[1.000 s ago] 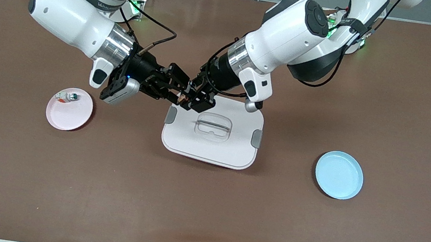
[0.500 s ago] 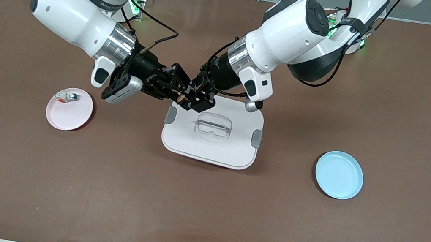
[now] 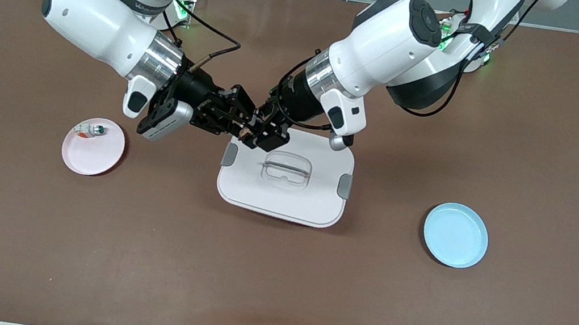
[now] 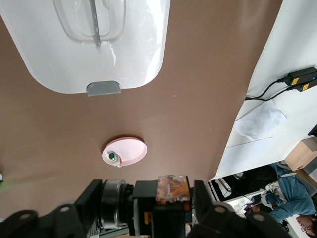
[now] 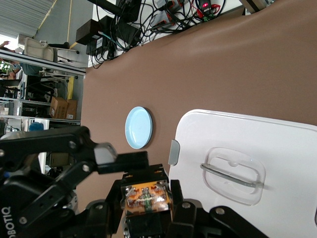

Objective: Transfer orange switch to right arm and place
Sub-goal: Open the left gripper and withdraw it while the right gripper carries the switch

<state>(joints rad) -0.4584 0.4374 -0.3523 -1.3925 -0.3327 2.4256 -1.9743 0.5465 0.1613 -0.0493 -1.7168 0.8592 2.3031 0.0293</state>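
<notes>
Two white robot arms meet fingertip to fingertip above the corner of a white lidded box (image 3: pixel 285 177) at the middle of the brown worktop (image 3: pixel 272 275). The right gripper (image 3: pixel 237 127) has its fingers clamped on the orange switch (image 5: pixel 146 197). The left gripper (image 3: pixel 255 133) seems to have its fingers parted beside the switch, though they are partly hidden. A pink plate (image 3: pixel 93 147) holds a small white piece (image 3: pixel 89 128); a blue plate (image 3: pixel 455 235) lies toward the left arm's end.

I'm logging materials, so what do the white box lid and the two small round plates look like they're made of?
White rounded lid: likely glossy moulded plastic, showing soft highlights, grey clips and a clear recessed handle. Pink round plate and light blue round plate: probably smooth plastic or melamine, with even colour and a faint sheen.
</notes>
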